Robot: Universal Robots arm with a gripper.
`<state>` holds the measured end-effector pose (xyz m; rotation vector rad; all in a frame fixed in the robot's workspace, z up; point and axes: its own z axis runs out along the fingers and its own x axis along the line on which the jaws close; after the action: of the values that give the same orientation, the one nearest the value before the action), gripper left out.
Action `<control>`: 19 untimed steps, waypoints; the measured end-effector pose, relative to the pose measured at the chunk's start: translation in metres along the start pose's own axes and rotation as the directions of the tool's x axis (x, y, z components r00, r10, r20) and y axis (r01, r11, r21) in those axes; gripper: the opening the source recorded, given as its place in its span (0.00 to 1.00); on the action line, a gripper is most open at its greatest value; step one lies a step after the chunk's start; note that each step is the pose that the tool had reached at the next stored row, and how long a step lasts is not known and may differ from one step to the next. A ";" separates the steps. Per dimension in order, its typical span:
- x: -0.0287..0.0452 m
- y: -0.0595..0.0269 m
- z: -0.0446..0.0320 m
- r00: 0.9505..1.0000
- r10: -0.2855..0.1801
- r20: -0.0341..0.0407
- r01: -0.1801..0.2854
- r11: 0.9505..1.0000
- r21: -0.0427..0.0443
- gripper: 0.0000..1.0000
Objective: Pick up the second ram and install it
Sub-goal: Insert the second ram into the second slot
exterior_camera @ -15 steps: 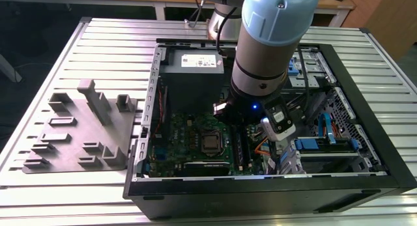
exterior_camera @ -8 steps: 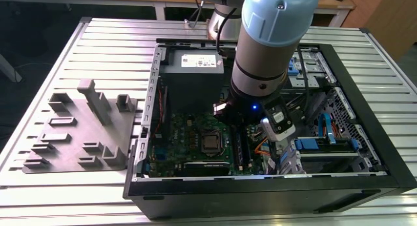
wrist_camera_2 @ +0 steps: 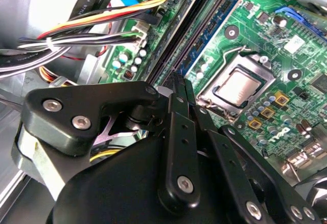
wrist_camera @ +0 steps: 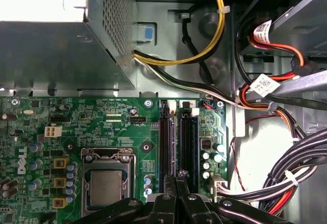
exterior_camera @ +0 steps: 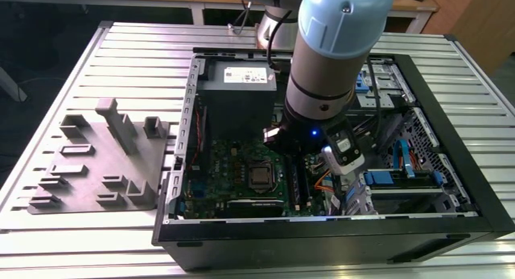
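Note:
My gripper [exterior_camera: 291, 150] is down inside the open computer case [exterior_camera: 338, 235], over the motherboard [exterior_camera: 233, 170]. In both wrist views its black fingers come together, shut, tips [wrist_camera: 177, 176] [wrist_camera_2: 182, 80] just above the long black memory slots [wrist_camera: 166, 147] [wrist_camera_2: 171, 45]. A blue-lined slot [wrist_camera: 188, 147] [wrist_camera_2: 204, 40] runs beside the black one. The second ram cannot be told apart from the dark slot rails under the fingertips. Whether a thin stick sits between the tips is hidden by the fingers.
The processor socket [wrist_camera: 104, 188] [wrist_camera_2: 237, 88] lies beside the slots. Cable bundles [wrist_camera: 296, 183] [wrist_camera_2: 76, 45] and the power supply [wrist_camera: 51, 55] crowd the other sides. Drive bays [exterior_camera: 402, 176] sit toward the exterior view's right. A grey fixture with upright blocks [exterior_camera: 101, 164] stands outside the case on the exterior view's left.

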<state>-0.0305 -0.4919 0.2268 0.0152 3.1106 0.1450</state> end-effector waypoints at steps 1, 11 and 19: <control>0.0000 0.0000 0.0002 1.000 0.000 0.000 0.000 1.000 0.000 0.08; 0.0000 -0.0001 0.0012 1.000 0.000 0.000 0.000 1.000 0.000 0.08; 0.0001 -0.0002 0.0027 1.000 0.000 0.000 0.000 1.000 0.000 0.08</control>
<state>-0.0305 -0.4919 0.2241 0.0152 3.1106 0.1453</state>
